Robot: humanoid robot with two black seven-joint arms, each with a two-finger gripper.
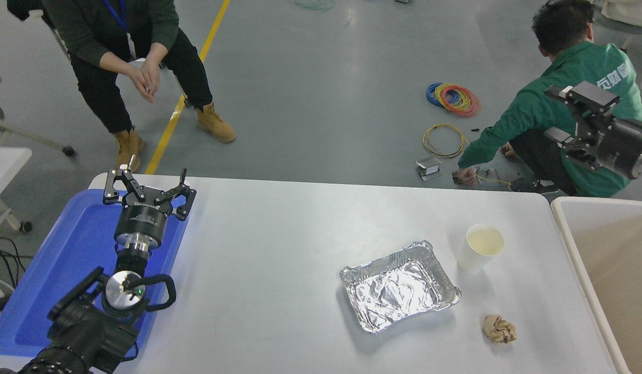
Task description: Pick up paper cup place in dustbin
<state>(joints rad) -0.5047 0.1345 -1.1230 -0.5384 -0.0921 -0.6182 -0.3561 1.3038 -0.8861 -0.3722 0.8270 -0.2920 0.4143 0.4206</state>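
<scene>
The right gripper [573, 111] enters from the right edge at about 2 o'clock, high above the floor beyond the table's far corner and above the dustbin [570, 244]. Its two fingers stand clearly apart with nothing between them; it touches none of the things on the table. The left gripper [148, 186] is parked at 9 o'clock over the blue tray [71, 259], jaws spread wide and empty.

The paper cup [479, 247] stands upright on the white table [269, 249] at about 4 o'clock from the centre, rim up, just beside the far right corner of the foil tray [400, 285] and near the dustbin's left rim, but apart from both. A crumpled brown paper ball [499, 329] lies at 5 o'clock, well nearer the camera than the cup.

Print runs round the left gripper's body but is too small to read. A white logo and characters show on the back of the green jacket [586, 78] of the person crouching at 2 o'clock; I cannot make them out.
</scene>
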